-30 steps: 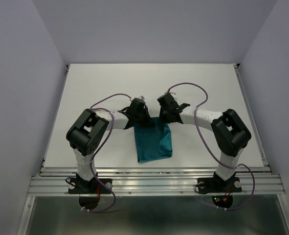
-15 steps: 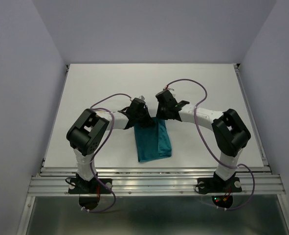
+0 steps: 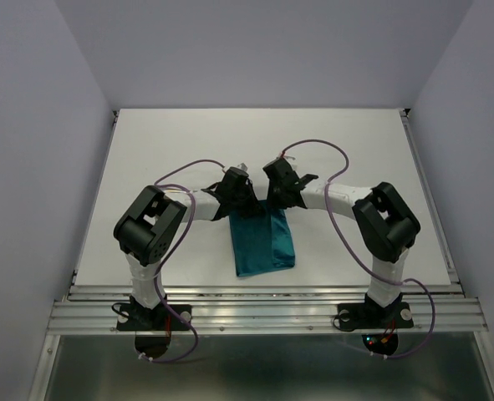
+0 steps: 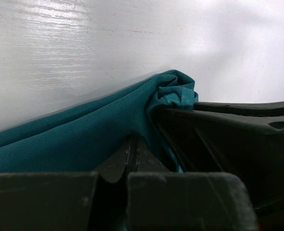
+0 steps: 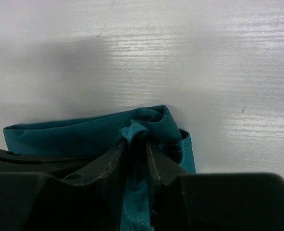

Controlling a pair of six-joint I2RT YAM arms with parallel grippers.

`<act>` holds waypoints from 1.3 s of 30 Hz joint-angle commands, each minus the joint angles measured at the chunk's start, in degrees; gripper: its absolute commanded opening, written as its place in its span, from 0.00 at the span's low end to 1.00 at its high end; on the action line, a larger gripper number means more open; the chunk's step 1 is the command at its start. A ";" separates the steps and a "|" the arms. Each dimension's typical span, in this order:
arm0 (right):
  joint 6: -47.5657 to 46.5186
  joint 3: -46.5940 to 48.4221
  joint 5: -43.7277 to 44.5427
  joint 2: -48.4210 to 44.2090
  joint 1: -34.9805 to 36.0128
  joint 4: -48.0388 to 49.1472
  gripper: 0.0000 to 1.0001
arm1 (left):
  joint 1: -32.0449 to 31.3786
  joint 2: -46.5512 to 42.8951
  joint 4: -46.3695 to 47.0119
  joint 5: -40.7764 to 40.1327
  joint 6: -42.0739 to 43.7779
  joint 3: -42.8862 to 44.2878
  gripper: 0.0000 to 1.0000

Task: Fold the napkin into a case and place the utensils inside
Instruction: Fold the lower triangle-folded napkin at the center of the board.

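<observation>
Overhead, the napkin [image 3: 262, 244] lay as a smooth teal oblong, folded flat with a faint sheen, its long sides slightly slanted on the matte white table [image 3: 188, 142]. Both black arms met at the napkin's far edge, the left end effector [image 3: 246, 210] over its far left corner and the right end effector [image 3: 272, 204] over its far right corner; from above, their housings hid the jaws. The wrist cameras showed what that view did not. On the left, the fine knit of the cloth was visible, gathered into a crumpled knob at the tip of the right end effector, while the left one's hard black fingers [image 4: 218, 130] were together and clamped on the napkin near the middle of its far edge. On the right, a small peaked tuft of cloth stood between the fingertips [image 5: 108, 161], with a shiny strip running back down a narrow gap between them; whether those jaws pressed on the cloth could not be told. Beyond the napkin's folded edge, the table showed faint brushed streaks.
</observation>
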 commanded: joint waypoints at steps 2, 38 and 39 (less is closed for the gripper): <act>0.20 0.71 -0.01 0.43 0.85 1.29 0.36 | 0.13 0.07 -3.70 -2.36 1.75 -1.57 0.00; 0.20 1.93 -3.35 0.78 0.85 1.82 0.17 | 0.13 -3.35 -4.22 -2.71 1.58 -2.44 0.00; 0.29 2.20 -3.26 1.56 0.85 1.90 0.18 | 0.13 -3.79 -4.75 -2.80 1.57 -2.71 0.00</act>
